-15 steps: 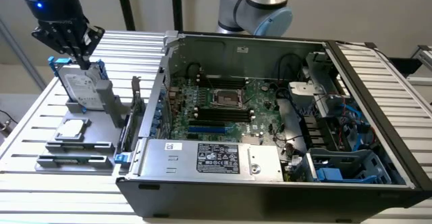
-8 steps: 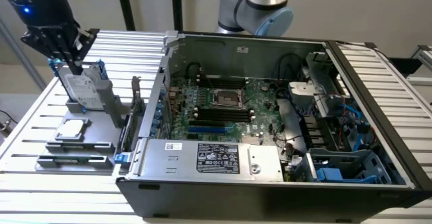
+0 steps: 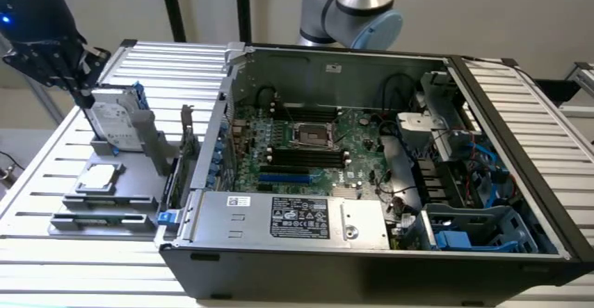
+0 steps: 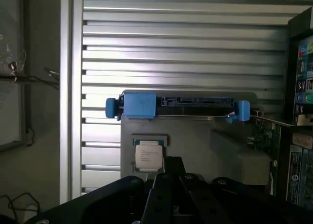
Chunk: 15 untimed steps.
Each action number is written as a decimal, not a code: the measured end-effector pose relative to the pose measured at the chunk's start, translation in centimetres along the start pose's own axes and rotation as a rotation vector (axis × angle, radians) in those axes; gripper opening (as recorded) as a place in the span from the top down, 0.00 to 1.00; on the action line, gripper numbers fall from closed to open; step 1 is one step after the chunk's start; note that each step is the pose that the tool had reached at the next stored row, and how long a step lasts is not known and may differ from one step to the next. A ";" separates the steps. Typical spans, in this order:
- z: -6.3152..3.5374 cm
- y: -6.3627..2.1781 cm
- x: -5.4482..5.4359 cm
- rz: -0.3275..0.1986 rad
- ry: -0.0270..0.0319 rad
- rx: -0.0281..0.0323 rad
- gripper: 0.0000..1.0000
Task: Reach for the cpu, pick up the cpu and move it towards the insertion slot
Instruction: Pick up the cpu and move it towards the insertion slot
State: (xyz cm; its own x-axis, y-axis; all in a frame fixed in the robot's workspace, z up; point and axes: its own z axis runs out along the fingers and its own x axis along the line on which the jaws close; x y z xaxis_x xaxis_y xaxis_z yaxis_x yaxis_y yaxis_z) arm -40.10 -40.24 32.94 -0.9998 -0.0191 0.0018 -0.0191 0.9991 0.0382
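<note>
The cpu, a small square chip with a silver top and pale rim, lies flat in a grey holder on the slatted table, at the exterior view's left. In the wrist view the cpu lies just beside my fingertips. My black gripper hangs above the table's far left corner, over the hard drive, well above the chip. Its fingers meet in one tip and hold nothing, so the gripper is shut. The insertion slot, a metal-framed socket on the green board, sits inside the open computer case.
A silver hard drive with blue rails stands upright in the holder behind the cpu; its blue rails show in the wrist view. A memory stick lies at the holder's front. The case wall rises between holder and board.
</note>
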 end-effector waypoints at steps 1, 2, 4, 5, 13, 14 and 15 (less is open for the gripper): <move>0.03 -0.06 0.3 0.000 0.0005 0.0000 0.89; 0.07 -0.11 0.6 0.000 0.0010 -0.0001 0.89; 0.13 -0.19 1.3 0.000 0.0023 -0.0001 0.89; 0.15 -0.22 1.5 0.000 0.0031 0.0000 0.89; 0.23 -0.59 2.5 0.000 0.0099 0.0004 0.89; 0.23 -0.60 2.5 0.000 0.0099 0.0004 0.89; 0.24 -0.61 2.5 0.000 0.0098 0.0004 0.89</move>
State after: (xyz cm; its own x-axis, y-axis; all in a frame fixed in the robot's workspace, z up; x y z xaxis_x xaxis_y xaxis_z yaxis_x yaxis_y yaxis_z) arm -42.63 -40.89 32.68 -0.9997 -0.0192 0.0116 -0.0188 0.9991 0.0378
